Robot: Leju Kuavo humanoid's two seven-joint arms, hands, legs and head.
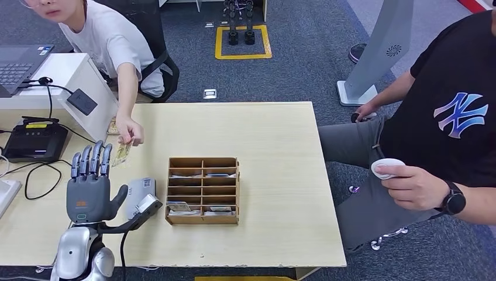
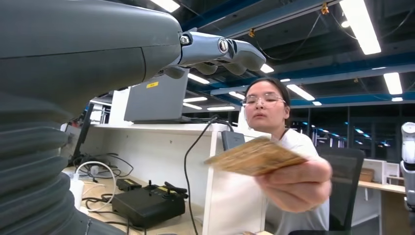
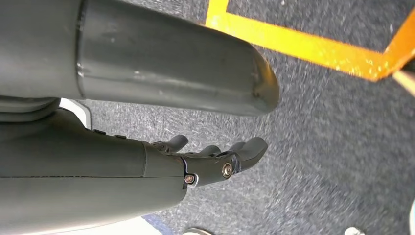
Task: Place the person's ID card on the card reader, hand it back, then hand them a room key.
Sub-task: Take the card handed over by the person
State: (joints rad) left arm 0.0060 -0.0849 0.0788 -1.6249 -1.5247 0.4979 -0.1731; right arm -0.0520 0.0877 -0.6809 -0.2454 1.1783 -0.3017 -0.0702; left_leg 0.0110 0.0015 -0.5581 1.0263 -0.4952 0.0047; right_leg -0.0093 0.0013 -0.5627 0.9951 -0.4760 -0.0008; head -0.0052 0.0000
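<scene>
Left hand point(image 1: 89, 188) is raised over the near left of the table point(image 1: 275, 146), fingers point(image 1: 93, 158) straight and apart, thumb out to the right, holding nothing. Just beyond its fingertips a person's hand point(image 1: 130, 132) holds the ID card point(image 1: 121, 154) out toward it, not yet touching; the left wrist view shows the card point(image 2: 254, 155) pinched flat in that hand point(image 2: 293, 183). A grey card reader point(image 1: 141, 194) lies on the table right of the left hand, beside a wooden rack point(image 1: 203, 190) with cards in its slots. Right hand point(image 3: 215, 159) hangs over grey carpet, fingers open and holding nothing.
</scene>
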